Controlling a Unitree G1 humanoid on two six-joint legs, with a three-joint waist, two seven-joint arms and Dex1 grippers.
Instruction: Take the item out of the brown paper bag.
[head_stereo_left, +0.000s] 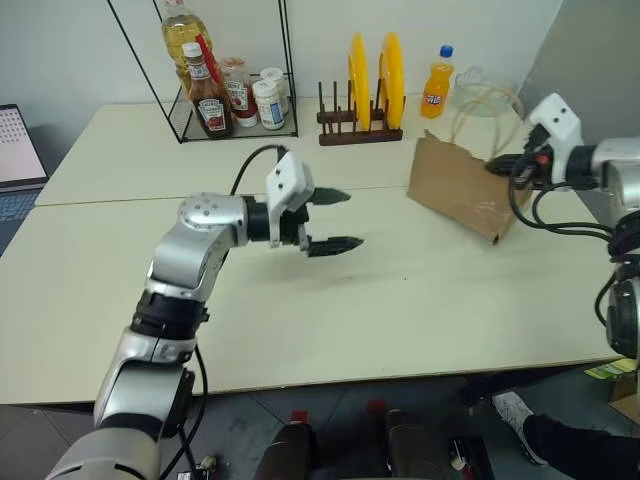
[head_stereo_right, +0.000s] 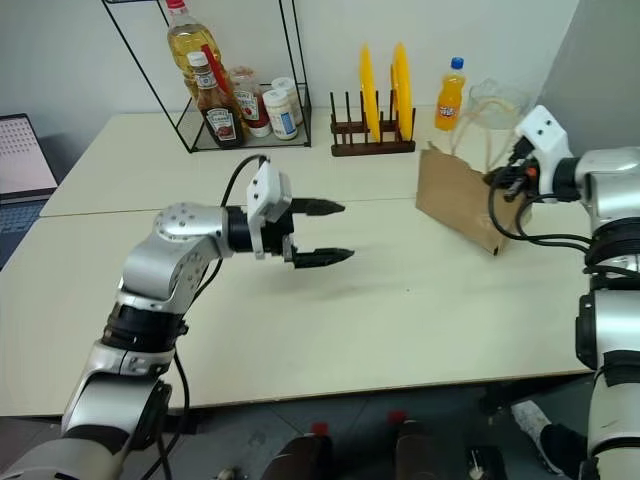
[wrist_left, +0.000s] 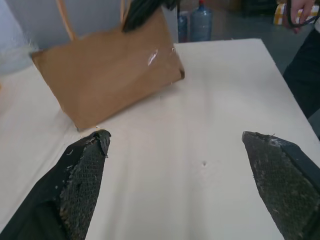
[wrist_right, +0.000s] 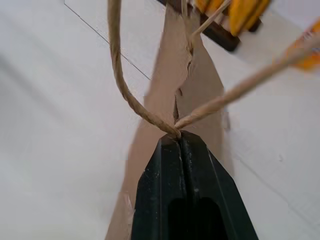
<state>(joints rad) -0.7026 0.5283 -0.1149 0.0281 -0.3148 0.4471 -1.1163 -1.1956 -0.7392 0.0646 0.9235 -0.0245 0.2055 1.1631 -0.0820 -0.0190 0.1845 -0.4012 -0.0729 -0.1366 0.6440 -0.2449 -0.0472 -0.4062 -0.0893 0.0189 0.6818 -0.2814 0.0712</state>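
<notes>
The brown paper bag (head_stereo_left: 462, 187) is tilting on the worktop (head_stereo_left: 330, 310) at two o'clock, light and crushable. The right gripper (wrist_right: 179, 137) is pinching its twisted handles (wrist_right: 131, 97). The left gripper (head_stereo_left: 332, 219) is hovering wide open. The bottle is presumably inside, unseen, best grasped by its neck.

light: bright, even | shadows: soft — faint | blur: wrist-view edges
</notes>
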